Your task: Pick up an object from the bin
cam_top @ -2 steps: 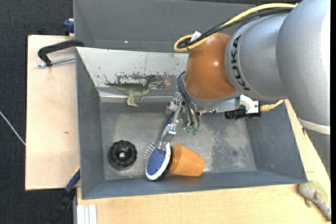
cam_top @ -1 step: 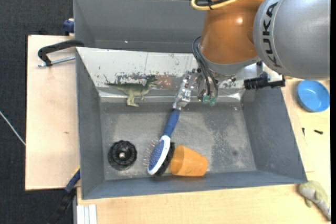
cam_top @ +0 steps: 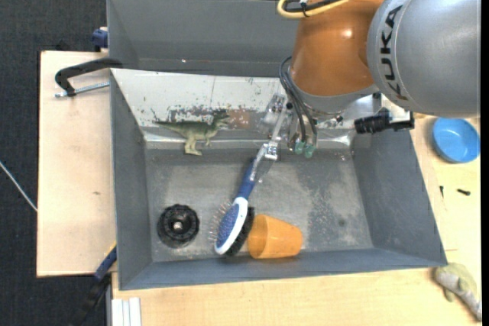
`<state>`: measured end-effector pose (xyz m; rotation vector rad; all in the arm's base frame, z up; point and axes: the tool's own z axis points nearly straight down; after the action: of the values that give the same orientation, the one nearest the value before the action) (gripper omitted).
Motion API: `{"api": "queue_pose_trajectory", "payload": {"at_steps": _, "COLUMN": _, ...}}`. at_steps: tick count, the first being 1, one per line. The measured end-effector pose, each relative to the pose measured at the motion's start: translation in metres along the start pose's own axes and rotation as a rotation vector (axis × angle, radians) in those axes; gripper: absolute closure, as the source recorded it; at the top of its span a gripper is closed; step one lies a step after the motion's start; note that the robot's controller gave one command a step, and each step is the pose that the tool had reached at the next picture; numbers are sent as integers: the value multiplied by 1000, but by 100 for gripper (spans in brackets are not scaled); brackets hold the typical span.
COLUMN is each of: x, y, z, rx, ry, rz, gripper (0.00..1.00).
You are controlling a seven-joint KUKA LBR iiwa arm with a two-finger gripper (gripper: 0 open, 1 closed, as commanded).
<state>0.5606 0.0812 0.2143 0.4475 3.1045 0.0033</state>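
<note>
Claw [cam_top: 285, 135] hovers by handle of blue brush [cam_top: 241, 201]

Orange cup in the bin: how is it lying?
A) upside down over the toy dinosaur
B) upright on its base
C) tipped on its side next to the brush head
C: the orange cup lies on its side at the bin's front, right beside the head of the blue-and-white brush.

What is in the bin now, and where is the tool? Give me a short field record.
bin: grey metal bin
tool: at back, right of centre, beside the brush handle's tip
brush: blue and white plastic hairbrush, diagonal, head toward front
cup: orange plastic cup, on its side against the brush head
dinosaur: green toy dinosaur, back left
disc: black round wheel-like part, front left, alone
</note>
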Motion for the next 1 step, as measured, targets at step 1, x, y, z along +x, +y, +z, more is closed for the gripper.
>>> {"api": "queue_pose_trajectory", "payload": {"at_steps": 1, "x": -9, "y": -4, "z": 129, "rx": 2, "ry": 8, "rz": -360, "gripper": 0}}
